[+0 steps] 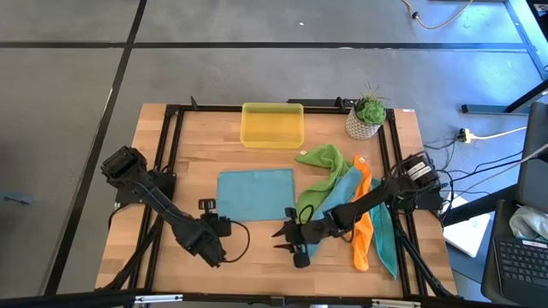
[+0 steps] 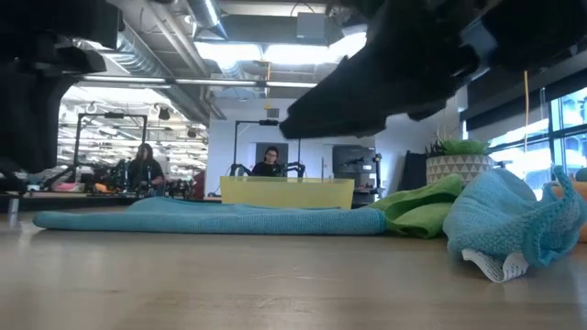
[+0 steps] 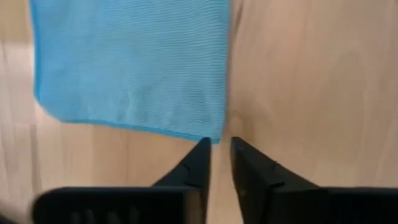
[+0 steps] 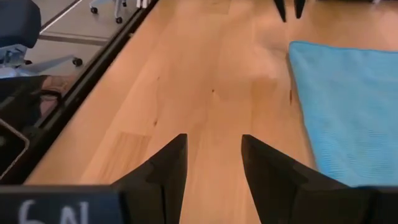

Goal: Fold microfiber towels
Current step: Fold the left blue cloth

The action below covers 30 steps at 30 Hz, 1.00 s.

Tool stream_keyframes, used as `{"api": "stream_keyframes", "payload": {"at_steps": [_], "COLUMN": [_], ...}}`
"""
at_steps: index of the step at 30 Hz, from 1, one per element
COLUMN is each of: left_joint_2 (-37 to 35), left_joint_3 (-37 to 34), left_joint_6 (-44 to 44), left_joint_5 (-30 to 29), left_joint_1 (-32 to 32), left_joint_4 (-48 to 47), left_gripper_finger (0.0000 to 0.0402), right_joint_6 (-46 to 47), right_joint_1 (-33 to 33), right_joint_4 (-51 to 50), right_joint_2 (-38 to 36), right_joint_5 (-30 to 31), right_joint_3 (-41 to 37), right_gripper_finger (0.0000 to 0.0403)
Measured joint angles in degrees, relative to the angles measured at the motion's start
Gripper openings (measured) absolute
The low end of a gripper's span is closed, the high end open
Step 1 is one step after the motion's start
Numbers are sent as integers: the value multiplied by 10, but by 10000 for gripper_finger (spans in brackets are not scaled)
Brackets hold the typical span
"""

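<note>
so the folded teal towel [image 1: 255,194] is lying flat on the table [image 1: 197,154], just in front of the yellow tray [image 1: 272,125]. the other towels are sitting in a heap to the right of the flat towel: green towel [image 1: 321,162] nearest the tray, a second teal towel [image 1: 338,192] under it, orange towel [image 1: 363,231] and a third teal one [image 1: 384,239] trailing toward the table's front-right edge.

left gripper [image 3: 218,152] is hovering at the flat towel's front corner, fingers parted by a narrow gap, nothing between them, tips just off the hem. right gripper [image 4: 213,155] is sitting at the flat towel's front-right side, fingers clearly apart and empty over bare wood.

judging by this, the first fold is done and no grip is made yet for the next. next move is calling for each gripper to pinch a front corner and carry that edge across toward the tray side, keeping the edges aligned.

writing: only partial white characters on the right wrist's housing, not legible enough to read. the potted plant [image 1: 367,117] is standing right of the tray, no label visible.
</note>
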Motion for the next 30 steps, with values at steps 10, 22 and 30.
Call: {"api": "stream_keyframes", "payload": {"at_steps": [10, 22, 30], "left_joint_2": [1, -1, -2], "left_joint_3": [-66, -103, -118], "left_joint_6": [77, 110, 107], "left_joint_5": [15, 35, 48], "left_joint_1": [24, 53, 59], "left_joint_4": [54, 123, 145], "left_gripper_finger": [185, 193, 137], "right_joint_6": [-16, -29, -40], "right_joint_1": [-3, -7, -7], "right_joint_4": [2, 3, 3], "right_joint_2": [22, 22, 22], "right_joint_5": [7, 31, 31], "right_joint_3": [38, 41, 41], "right_gripper_finger": [164, 198, 198]}}
